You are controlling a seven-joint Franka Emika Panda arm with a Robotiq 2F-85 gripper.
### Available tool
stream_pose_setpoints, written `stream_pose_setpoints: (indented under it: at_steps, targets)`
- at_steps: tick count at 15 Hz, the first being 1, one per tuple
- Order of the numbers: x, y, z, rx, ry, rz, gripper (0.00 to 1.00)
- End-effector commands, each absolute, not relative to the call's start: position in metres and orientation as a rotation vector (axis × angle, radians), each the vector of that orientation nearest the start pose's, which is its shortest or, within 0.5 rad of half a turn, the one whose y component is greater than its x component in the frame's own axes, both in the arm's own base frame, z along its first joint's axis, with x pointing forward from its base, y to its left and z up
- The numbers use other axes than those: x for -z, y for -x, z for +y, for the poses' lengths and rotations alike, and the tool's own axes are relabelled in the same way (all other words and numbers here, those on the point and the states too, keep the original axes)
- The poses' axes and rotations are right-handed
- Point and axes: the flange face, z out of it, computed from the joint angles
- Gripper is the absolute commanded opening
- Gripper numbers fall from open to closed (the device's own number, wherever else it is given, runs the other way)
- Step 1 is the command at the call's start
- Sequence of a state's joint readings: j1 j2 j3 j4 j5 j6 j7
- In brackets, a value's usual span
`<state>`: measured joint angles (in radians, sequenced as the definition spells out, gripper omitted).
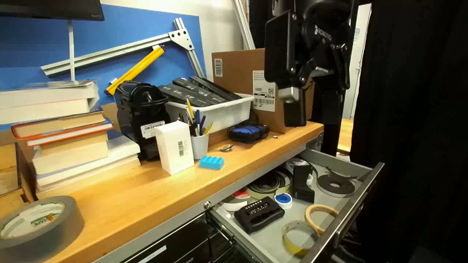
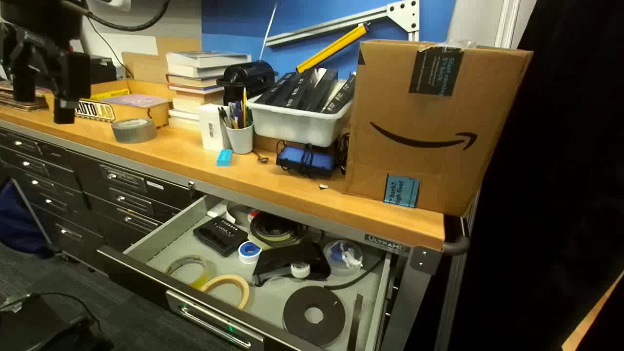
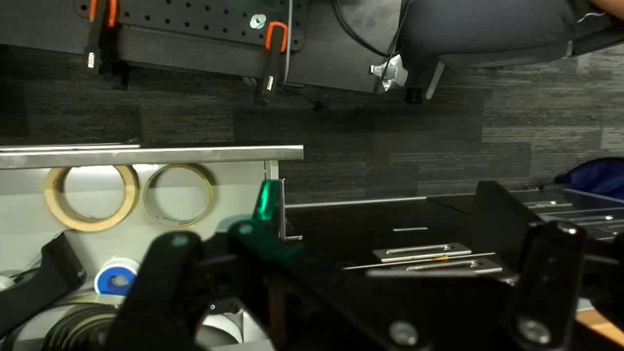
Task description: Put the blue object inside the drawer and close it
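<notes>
The blue object, a small light-blue studded block (image 1: 211,163), lies on the wooden benchtop in front of the white box; it also shows in an exterior view (image 2: 224,157). It is out of the wrist view. The drawer (image 1: 343,220) is pulled out and holds tape rolls and tools; its front shows in an exterior view (image 2: 141,280) and its front edge in the wrist view (image 3: 214,154). My gripper (image 2: 45,100) hangs in the air above and in front of the bench, apart from the block. Its fingers (image 3: 382,207) are spread with nothing between them.
A white box (image 1: 175,147), a pen cup (image 1: 200,146) and a spoon (image 1: 225,148) stand or lie close to the block. A dark-blue rounded item (image 2: 307,160), a tall cardboard box (image 2: 419,107), books (image 1: 69,149) and a duct tape roll (image 2: 134,130) are also on the bench.
</notes>
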<state>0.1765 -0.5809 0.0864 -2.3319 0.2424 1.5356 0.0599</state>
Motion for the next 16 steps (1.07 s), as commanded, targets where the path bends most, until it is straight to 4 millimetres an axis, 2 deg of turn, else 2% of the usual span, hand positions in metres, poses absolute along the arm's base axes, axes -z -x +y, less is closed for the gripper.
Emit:
stream_pose_setpoints:
  at_steps: [1, 4, 5, 8, 12, 16]
  targets:
    - [-0.534, -0.333, 0.122, -0.357, 2.95, -0.246, 1.0]
    - [-0.54, -0.332, 0.122, -0.338, 2.951, -0.248, 1.0]
    - [-0.542, -0.338, 0.123, -0.316, 2.955, -0.251, 1.0]
    - [-0.53, -0.388, 0.143, -0.22, 2.999, -0.263, 1.0]
    - [-0.5, -0.463, 0.17, -0.107, 3.067, -0.265, 1.0]
    - [-0.462, -0.527, 0.178, -0.044, 3.157, -0.162, 1.0]
